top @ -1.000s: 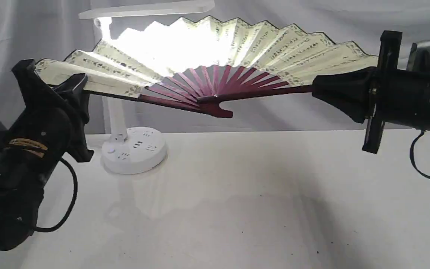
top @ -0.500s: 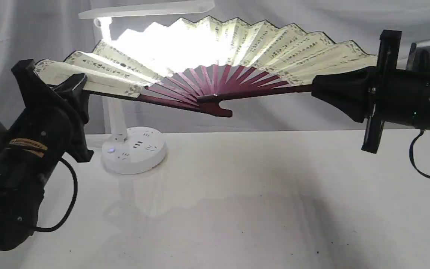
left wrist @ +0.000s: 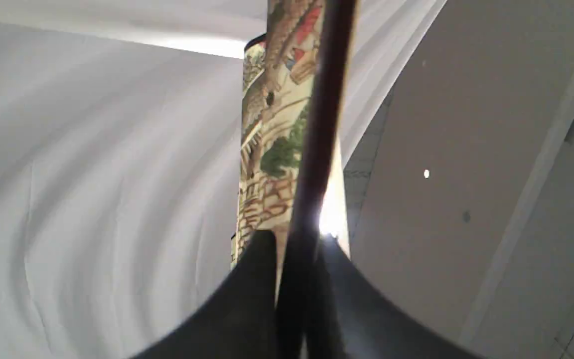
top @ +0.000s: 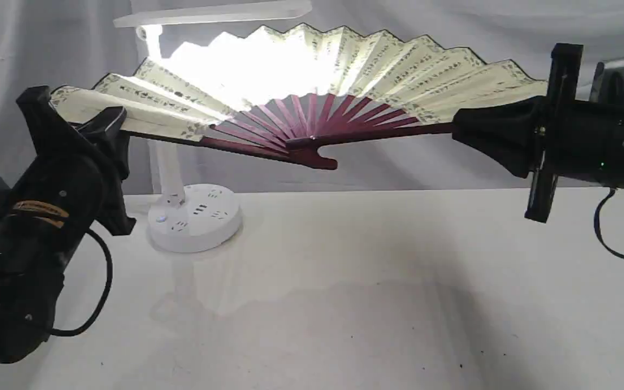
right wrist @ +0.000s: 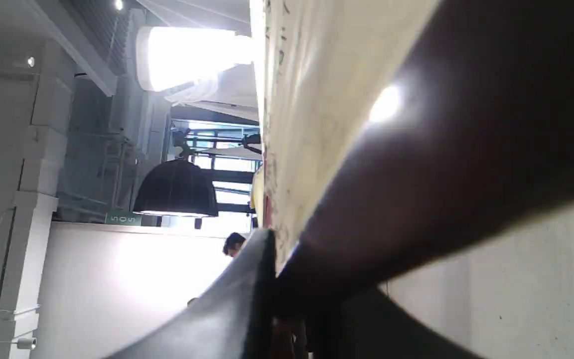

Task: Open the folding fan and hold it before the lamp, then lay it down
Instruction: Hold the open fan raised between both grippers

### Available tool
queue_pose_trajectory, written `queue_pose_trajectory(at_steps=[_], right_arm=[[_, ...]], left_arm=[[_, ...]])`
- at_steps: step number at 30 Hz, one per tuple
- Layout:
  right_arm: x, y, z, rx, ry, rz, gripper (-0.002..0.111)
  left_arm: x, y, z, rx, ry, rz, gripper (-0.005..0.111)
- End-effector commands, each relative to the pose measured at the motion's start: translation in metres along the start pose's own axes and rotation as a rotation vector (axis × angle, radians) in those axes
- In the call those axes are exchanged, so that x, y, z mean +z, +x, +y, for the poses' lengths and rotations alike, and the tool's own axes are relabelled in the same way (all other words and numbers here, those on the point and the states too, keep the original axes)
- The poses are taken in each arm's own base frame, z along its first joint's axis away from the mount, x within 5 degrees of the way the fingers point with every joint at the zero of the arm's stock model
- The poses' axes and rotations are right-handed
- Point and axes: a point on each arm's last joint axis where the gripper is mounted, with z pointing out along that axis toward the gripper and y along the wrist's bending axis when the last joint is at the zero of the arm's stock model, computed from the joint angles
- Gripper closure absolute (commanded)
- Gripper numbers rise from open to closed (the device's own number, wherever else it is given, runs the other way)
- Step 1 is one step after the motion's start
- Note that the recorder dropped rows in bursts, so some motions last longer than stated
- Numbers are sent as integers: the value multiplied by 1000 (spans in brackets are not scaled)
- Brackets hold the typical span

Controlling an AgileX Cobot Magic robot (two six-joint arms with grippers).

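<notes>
The folding fan (top: 377,65) is spread wide and held in the air, cream pleats up, maroon ribs meeting at the pivot. Behind its left half stands the lit white lamp (top: 195,216), its glow shining through the paper; the bar head shows above the fan's top edge. My left gripper (top: 114,127) is shut on the fan's left guard, and the painted paper and dark guard (left wrist: 312,149) run between its fingers. My right gripper (top: 461,130) is shut on the right guard, whose dark wood (right wrist: 416,189) fills the right wrist view.
The white table (top: 344,292) lies below the fan, with the lamp's round base at back left. A grey cloth backdrop (top: 507,27) hangs behind. Black cables trail from both arms near the table's side edges.
</notes>
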Motion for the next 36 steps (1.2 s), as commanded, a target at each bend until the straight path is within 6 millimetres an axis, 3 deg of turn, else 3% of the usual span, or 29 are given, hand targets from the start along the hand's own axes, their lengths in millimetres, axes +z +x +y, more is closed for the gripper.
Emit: queue_pose_trajectory(at_steps=[1, 25, 36], right_arm=[[-5, -1, -1, -21, 22, 0, 108], [-2, -2, -15, 2, 25, 18, 108], [-2, -7, -21, 14, 69, -25, 108]], left_arm=[[1, -28, -17, -148, 110, -222, 107], [0, -30, -14, -155, 86, -244, 107], [1, -32, 2, -113, 40, -249, 107]])
